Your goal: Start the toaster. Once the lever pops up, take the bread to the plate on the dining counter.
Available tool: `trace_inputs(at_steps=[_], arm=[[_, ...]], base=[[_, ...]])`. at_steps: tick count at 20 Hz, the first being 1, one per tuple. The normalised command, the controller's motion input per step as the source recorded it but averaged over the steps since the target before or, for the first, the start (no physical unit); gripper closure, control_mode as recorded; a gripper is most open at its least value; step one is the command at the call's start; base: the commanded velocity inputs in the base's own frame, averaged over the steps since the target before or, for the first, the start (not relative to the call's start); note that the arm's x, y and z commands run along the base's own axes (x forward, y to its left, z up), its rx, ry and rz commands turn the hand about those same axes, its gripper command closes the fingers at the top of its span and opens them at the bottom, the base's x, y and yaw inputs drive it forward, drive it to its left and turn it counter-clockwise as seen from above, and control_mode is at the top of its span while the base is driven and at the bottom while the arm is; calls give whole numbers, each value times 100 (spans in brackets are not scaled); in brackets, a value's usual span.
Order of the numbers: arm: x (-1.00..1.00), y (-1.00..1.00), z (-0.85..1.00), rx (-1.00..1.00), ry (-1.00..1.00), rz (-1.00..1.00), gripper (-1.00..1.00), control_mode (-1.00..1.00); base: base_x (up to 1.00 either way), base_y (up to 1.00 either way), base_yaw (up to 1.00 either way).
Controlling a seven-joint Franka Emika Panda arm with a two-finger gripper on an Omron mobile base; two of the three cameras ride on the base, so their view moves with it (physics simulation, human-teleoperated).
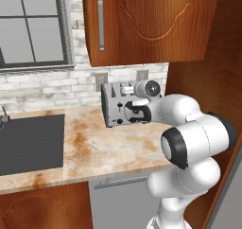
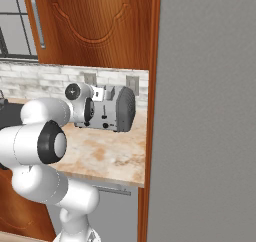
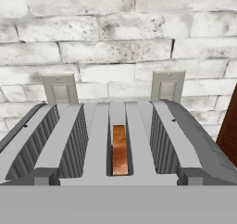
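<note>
The toaster (image 1: 113,109) stood on the marbled worktop (image 1: 90,150) against the brick wall; the bread (image 3: 120,149) sat inside its middle slot; the gripper (image 1: 134,110) hovered at the toaster's front, jaws wide, holding nothing.

The arm (image 1: 156,110) covered the toaster's (image 1: 111,105) right part in the left base view and its left end in the right base view. The bread (image 3: 120,149) sat deep in a slot, only its top edge showing. The sink (image 1: 28,143) ran off the left edge.
</note>
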Motion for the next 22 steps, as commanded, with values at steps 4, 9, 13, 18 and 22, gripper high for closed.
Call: trace_inputs(at_steps=[4,9,13,18,22], arm=[[0,0,0,0,0,0,-100,-100],[0,0,0,0,0,0,-100,-100],[0,0,0,0,0,0,-100,-100],[0,0,0,0,0,0,-100,-100],[0,0,0,0,0,0,-100,-100]], base=[[0,0,0],[0,0,0],[0,0,0],[0,0,0],[0,0,0]])
